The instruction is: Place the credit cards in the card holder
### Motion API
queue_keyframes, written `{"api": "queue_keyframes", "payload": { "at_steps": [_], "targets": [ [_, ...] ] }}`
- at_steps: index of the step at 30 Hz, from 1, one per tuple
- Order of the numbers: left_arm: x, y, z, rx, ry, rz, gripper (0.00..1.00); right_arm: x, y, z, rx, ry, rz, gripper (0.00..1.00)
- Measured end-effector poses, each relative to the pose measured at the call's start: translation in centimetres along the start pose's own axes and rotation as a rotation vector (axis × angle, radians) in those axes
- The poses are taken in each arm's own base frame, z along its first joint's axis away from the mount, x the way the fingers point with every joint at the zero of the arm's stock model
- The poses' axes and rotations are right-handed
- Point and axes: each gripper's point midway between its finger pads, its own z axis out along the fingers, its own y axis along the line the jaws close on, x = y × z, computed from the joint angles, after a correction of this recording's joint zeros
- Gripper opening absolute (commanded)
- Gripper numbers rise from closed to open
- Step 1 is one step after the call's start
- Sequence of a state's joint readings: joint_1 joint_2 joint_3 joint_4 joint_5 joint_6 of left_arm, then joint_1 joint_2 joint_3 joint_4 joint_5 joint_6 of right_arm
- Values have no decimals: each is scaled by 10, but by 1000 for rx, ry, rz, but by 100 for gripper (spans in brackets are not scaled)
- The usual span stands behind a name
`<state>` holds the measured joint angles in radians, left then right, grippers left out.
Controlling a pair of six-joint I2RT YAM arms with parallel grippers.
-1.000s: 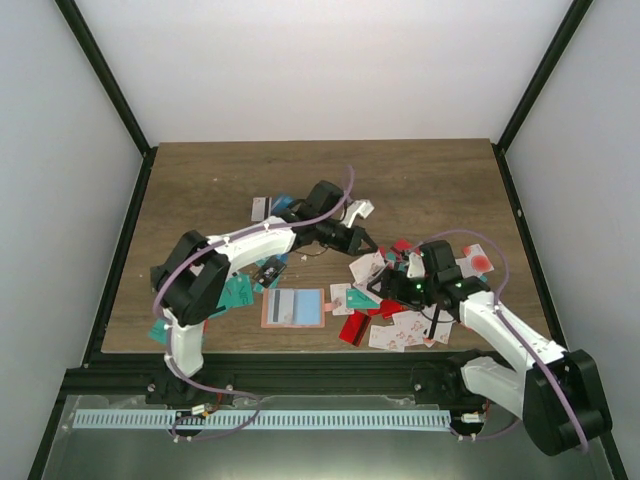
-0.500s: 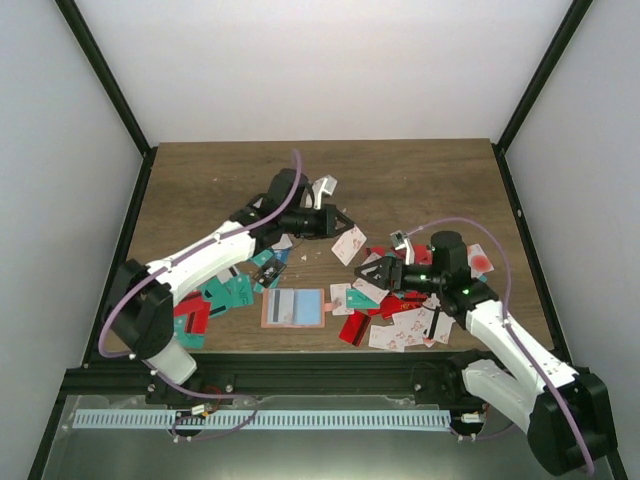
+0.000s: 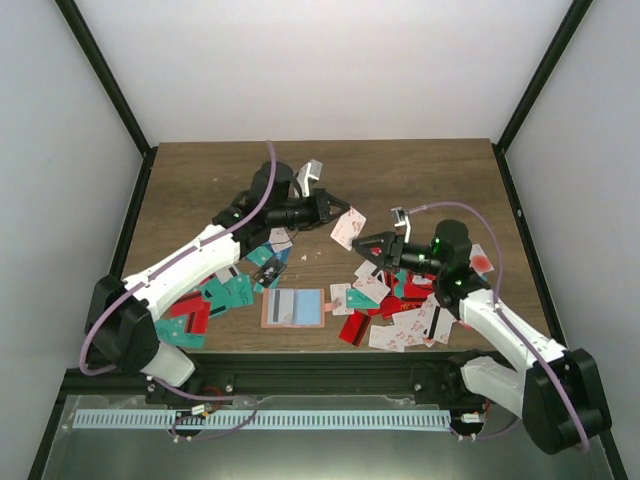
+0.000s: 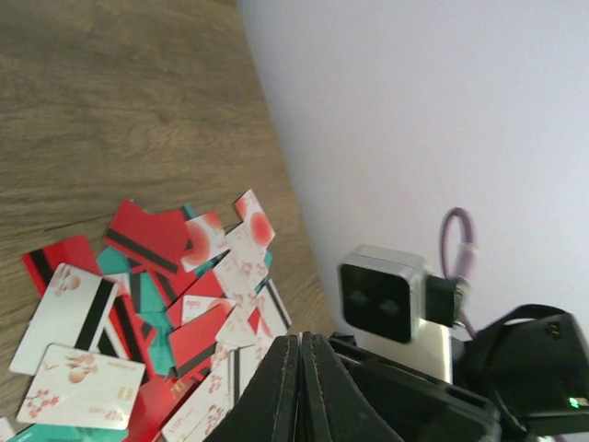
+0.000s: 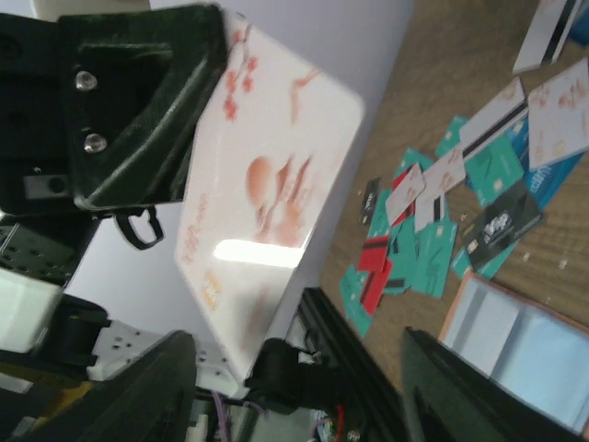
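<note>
My left gripper (image 3: pixel 327 213) is shut on a white credit card with red marks (image 3: pixel 348 228) and holds it above the table. In the left wrist view the jaws (image 4: pixel 301 339) are pressed together on its edge. The right wrist view shows that card (image 5: pixel 267 184) close up, gripped at its top by the left fingers (image 5: pixel 138 101). My right gripper (image 3: pixel 372 250) is open and empty just right of the card, its fingers (image 5: pixel 147 387) on either side of it. The salmon-pink card holder (image 3: pixel 293 307) lies open near the front edge and shows in the right wrist view (image 5: pixel 520 336).
A pile of red, white and teal cards (image 3: pixel 400 310) lies under the right arm and shows in the left wrist view (image 4: pixel 156 295). More teal and red cards (image 3: pixel 215 295) lie left of the holder. The black frame rail (image 3: pixel 300 375) runs along the table front.
My left gripper has lifted the white card off the right pile and carried it back and to the left. My right gripper has risen and turned toward the card.
</note>
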<state>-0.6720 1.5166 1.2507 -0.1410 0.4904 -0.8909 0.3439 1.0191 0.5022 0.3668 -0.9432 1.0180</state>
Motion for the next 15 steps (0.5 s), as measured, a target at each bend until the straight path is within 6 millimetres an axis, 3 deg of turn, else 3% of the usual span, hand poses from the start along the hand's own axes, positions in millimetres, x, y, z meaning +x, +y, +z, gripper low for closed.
{"api": "queue_keyframes", "payload": {
  "at_steps": [7,12,15],
  "targets": [
    [-10,-23,-12,66,-50,-4,4,-36,17,13,-46,-45,48,24],
    [-15,-30,-15,90,-74,0,4,-49,34,15,-107,-68,40,2],
    [-17,-28,-16,86,-83,1,13,-52,40,15,-130,-74,39,1]
  ]
}}
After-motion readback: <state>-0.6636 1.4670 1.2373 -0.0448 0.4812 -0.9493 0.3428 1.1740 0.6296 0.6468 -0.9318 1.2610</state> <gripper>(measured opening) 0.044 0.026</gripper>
